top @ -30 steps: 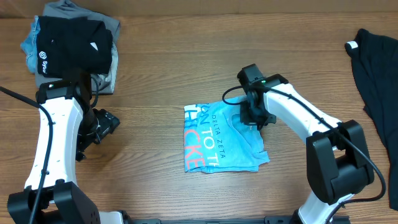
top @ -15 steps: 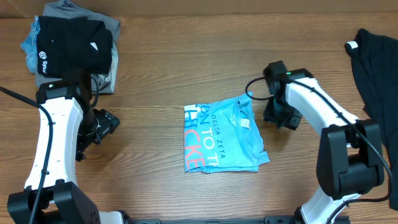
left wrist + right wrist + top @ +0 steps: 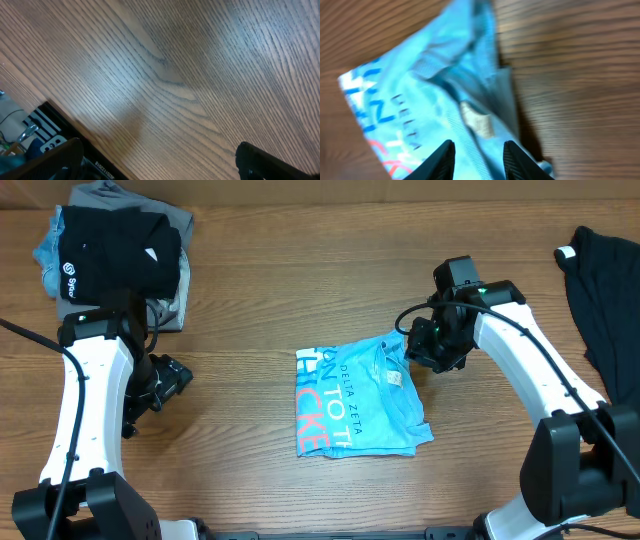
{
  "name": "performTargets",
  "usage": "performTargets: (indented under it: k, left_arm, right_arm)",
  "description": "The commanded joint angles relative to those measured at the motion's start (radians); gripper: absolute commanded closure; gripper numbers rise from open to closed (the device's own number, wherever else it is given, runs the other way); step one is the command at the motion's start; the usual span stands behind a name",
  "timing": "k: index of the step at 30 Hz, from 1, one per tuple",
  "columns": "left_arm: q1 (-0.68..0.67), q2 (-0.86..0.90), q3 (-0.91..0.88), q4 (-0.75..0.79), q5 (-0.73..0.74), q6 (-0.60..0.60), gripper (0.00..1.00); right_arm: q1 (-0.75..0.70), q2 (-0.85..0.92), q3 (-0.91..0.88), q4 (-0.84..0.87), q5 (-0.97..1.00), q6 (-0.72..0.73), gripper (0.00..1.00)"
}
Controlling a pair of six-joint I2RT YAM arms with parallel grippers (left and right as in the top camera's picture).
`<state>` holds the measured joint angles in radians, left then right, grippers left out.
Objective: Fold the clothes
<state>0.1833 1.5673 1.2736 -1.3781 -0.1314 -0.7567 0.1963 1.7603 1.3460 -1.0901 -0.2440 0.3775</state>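
Observation:
The light-blue T-shirt point(image 3: 355, 402) lies folded into a rough rectangle at the table's middle, with pink-and-white lettering along its left side. My right gripper point(image 3: 420, 348) is open just above the shirt's upper right corner. In the right wrist view its jaws point(image 3: 479, 156) stand apart over the blue cloth point(image 3: 435, 95) near the neck label, with nothing between them. My left gripper point(image 3: 170, 380) is open and empty over bare wood at the left point(image 3: 160, 162). A pile of black and grey garments point(image 3: 115, 250) sits at the far left corner.
A loose black garment point(image 3: 605, 300) lies at the table's right edge. The wooden table point(image 3: 300, 270) stretches between the pile and the shirt. The table's front edge with a black strip point(image 3: 55, 140) shows under my left gripper.
My right gripper left the shirt's right part, swung out to the right, and has come back up beside the upper right corner. The shirt's neck area is now uncovered. The left arm has not moved.

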Motion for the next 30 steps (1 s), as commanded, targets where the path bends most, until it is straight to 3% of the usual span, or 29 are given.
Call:
performTargets:
  k: [1,5,10,17,26,30]
  left_arm:
    - [-0.001,0.002,-0.004,0.008,0.011,0.008,0.00]
    - [-0.001,0.002,-0.004,0.022,0.037,0.008,0.00]
    - [-0.001,0.002,-0.004,0.021,0.047,0.009,0.00]
    - [-0.001,0.002,-0.004,0.016,0.047,0.012,0.00]
    - [-0.001,0.002,-0.004,0.018,0.047,0.020,0.00]
    - [-0.001,0.002,-0.004,0.018,0.047,0.020,0.00]
  right_arm:
    - [0.044,-0.026,0.018,0.022,-0.099,-0.047,0.61]
    - [0.128,-0.020,-0.005,0.080,-0.071,-0.079,0.46]
    - [0.201,0.031,-0.005,0.132,0.038,-0.017,0.38]
    - [0.198,0.114,-0.005,0.179,0.158,0.042,0.38]
    - [0.180,0.135,-0.005,0.178,0.157,0.042,0.38]
    - [0.180,0.190,-0.005,0.183,0.154,0.064,0.43]
